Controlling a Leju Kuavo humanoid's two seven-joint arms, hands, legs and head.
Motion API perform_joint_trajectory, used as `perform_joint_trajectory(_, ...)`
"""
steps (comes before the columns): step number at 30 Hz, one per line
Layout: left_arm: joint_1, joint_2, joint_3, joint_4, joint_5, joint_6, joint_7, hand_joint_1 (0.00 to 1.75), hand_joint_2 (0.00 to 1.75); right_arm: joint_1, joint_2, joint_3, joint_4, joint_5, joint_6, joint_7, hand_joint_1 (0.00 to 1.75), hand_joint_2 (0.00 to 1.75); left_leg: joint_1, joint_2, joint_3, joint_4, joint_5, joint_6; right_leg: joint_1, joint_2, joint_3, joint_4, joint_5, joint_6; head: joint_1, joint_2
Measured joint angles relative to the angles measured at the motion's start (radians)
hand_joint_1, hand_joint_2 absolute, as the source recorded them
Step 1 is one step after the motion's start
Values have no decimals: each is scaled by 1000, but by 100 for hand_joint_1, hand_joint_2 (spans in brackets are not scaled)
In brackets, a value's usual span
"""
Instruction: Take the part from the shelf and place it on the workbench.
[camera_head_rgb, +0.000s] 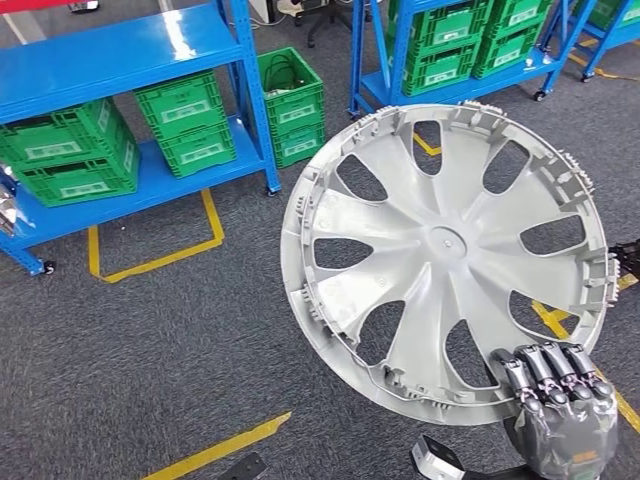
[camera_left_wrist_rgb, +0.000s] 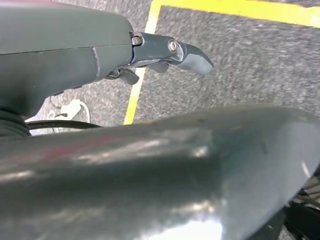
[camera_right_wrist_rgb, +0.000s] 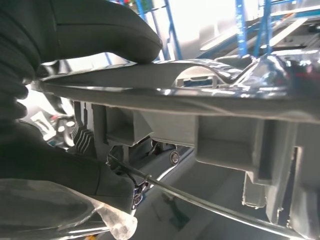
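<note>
Head view: right hand grips the hubcap by its rim at 5 o'clock, holding it tilted above the floor. Blue shelves stand at 10 o'clock. Left hand's state: cannot tell.

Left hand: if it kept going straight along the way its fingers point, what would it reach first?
Probably the grey carpet floor; the left hand holds nothing, and past its fingertips lies only floor with a yellow line. Depth is unclear.
</note>
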Motion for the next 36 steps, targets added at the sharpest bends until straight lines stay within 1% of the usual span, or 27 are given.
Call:
perform_joint_trajectory(1, 0, 0, 0, 0, 0, 0, 0, 0, 0, 0, 0, 0, 0, 0, 0, 0, 175, 175, 2, -19, -16, 41, -28, -4, -1, 8, 0, -1, 2, -5, -1, 0)
perform_joint_trajectory(3, 2, 1, 0, 0, 0, 0, 0, 0, 0, -1, 0, 1, 0, 0, 0, 0, 175, 175, 3, -54, -73, 174, -94, -5, 1, 26, -1, -1, 3, -11, -3, 0)
perform_joint_trajectory(4, 4, 1, 0, 0, 0, 0, 0, 0, 0, -1, 0, 2, 0, 0, 0, 0, 175, 175, 3, -61, -101, 233, -113, -4, 3, 37, -1, -1, 4, -13, -3, 0)
perform_joint_trajectory(5, 6, 2, 0, 0, 0, 0, 0, 0, 0, 0, 0, 1, 0, 0, 0, 0, 175, 175, 2, -65, -117, 262, -114, -1, 5, 49, -1, 0, 4, -13, -3, 0)
perform_joint_trajectory(6, 7, 3, 0, 0, 0, 0, 0, 0, 0, 1, 0, 1, 0, 0, 0, 0, 175, 175, 1, -67, -116, 253, -94, 4, 7, 62, -1, 0, 5, -14, -3, 0)
perform_joint_trajectory(7, 7, 3, 0, 0, 0, 0, 0, 0, 0, 3, 0, 1, 0, 0, 0, 0, 175, 175, 0, -72, -98, 208, -59, 9, 9, 74, -1, 1, 5, -14, -3, 0)
perform_joint_trajectory(9, 5, 4, 0, 0, 0, 0, 0, 0, 0, 4, 0, 0, 0, 0, 0, 0, 175, 175, -3, -105, -46, 79, 12, 24, 10, 96, -2, 4, 5, -12, -2, 0)
perform_joint_trajectory(11, 4, 6, 0, 0, 0, 0, 0, 0, 0, 4, 0, 0, 0, 0, 0, 0, 175, 175, -4, -137, -14, 0, 33, 32, 9, 117, -11, 6, 9, -5, -3, 0)
perform_joint_trajectory(12, 3, 7, 0, 0, 0, 0, 0, 0, 0, 4, 0, 0, 0, 0, 0, 0, 175, 175, -5, -140, -12, -9, 30, 33, 7, 126, -16, 6, 12, 0, -4, 0)
perform_joint_trajectory(13, 3, 7, 0, 0, 0, 0, 0, 0, 0, 6, 0, 0, 0, 0, 0, 0, 175, 175, -6, -133, -10, -17, 30, 34, 5, 134, -20, 5, 15, 7, -4, 0)
perform_joint_trajectory(14, 3, 6, 0, 0, 0, 0, 0, 0, 0, 8, 0, 0, 0, 0, 0, 0, 175, 175, -5, -123, -8, -23, 34, 36, 5, 129, -26, 8, 13, 11, -5, 0)
perform_joint_trajectory(16, 2, 5, 0, 0, 0, 0, 0, 0, 0, 9, 0, -1, 0, 0, 0, -1, 175, 175, -1, -100, -4, -37, 42, 42, 7, 89, -55, 60, -21, 19, 1, 0)
perform_joint_trajectory(18, 3, 4, 0, 0, 0, 0, 0, 0, 0, 8, 0, -1, 0, 1, 0, -1, 175, 175, -1, -76, -3, -40, 44, 46, 6, 41, -115, 185, -85, 25, 5, 0)
perform_joint_trajectory(19, 4, 4, 0, 0, 0, 0, 0, 0, 0, 8, 0, -1, 0, 0, 0, -1, 175, 175, -2, -63, -3, -40, 44, 47, 4, 31, -143, 245, -107, 30, 5, 0)
perform_joint_trajectory(20, 6, 5, 0, 0, 0, 0, 0, 0, 0, 8, 0, -1, 0, 0, 0, -1, 175, 175, -2, -50, -3, -40, 43, 47, 1, 25, -158, 279, -114, 34, 5, 0)
perform_joint_trajectory(21, 6, 5, 0, 0, 0, 0, 0, 0, 0, 9, 0, -1, 1, 0, 0, -1, 175, 175, -2, -38, -3, -40, 42, 46, -2, 21, -155, 278, -104, 37, 5, 0)
perform_joint_trajectory(22, 6, 5, 0, 0, 0, 0, 0, 0, 0, 9, 0, -2, 1, 0, 0, -1, 175, 175, -1, -27, -3, -38, 40, 43, -5, 14, -130, 234, -79, 41, 5, 0)
perform_joint_trajectory(24, 5, 4, 0, 0, 0, 0, 0, 0, 0, 8, 0, -2, 1, 1, 0, -1, 175, 175, -2, -9, -1, -33, 33, 33, -6, -23, -48, 95, -28, 44, 6, 0)
perform_joint_trajectory(25, 5, 4, 0, 0, 0, 0, 0, 0, 0, 8, 0, -1, 1, 0, 0, -1, 175, 175, -4, -1, 0, -29, 30, 27, -5, -38, -15, 41, -14, 40, 5, 0)
perform_joint_trajectory(26, 5, 5, 0, 0, 0, 1, 0, 0, 0, 8, 0, 0, 0, 0, 0, -1, 175, 175, -7, 6, 1, -26, 27, 22, -3, -46, 1, 14, -11, 35, 4, 0)
perform_joint_trajectory(28, 4, 5, 0, 0, 0, 1, 0, 0, 0, 10, 0, 0, 0, 0, 0, 0, 175, 175, -8, 21, 3, -23, 25, 13, 0, -31, 2, 9, -12, 19, 1, 0)
perform_joint_trajectory(29, 4, 5, 0, 0, 0, 1, 0, 0, 0, 12, 0, -1, 0, 0, 0, 0, 175, 175, -5, 18, 4, -20, 20, 8, 0, -23, 1, 8, -11, 13, 0, 0)
perform_joint_trajectory(30, 3, 4, 0, 0, 0, 1, 0, 0, 0, 13, 0, -1, 0, 0, 0, 0, 175, 175, -2, 4, 1, -8, 8, 3, 0, -14, 1, 7, -9, 6, -1, 0)
perform_joint_trajectory(32, 4, 4, 0, 0, 0, 1, 0, 0, 0, 14, 0, 0, 0, 0, 0, 0, 175, 175, 2, -41, -32, 76, -46, -4, -2, 4, 2, 4, -5, -5, -3, 0)
perform_joint_trajectory(34, 9, 4, 0, 0, 0, 0, 0, 0, 0, 15, 0, 0, 0, 0, 0, 0, 175, 175, 2, -62, -94, 214, -108, -4, 0, 26, 2, 4, -5, -11, -4, 0)
perform_joint_trajectory(35, 11, 5, 0, 0, 0, 0, 0, 0, 0, 15, 0, 0, 0, 0, 0, 0, 175, 175, 2, -64, -116, 261, -119, -2, 2, 38, 2, 4, -4, -12, -4, 0)
perform_joint_trajectory(36, 12, 5, 0, 0, 0, 0, 0, 0, 0, 16, 0, 0, 0, 0, 0, 0, 175, 175, 2, -66, -125, 273, -110, 1, 4, 51, 3, 4, -4, -12, -4, 0)
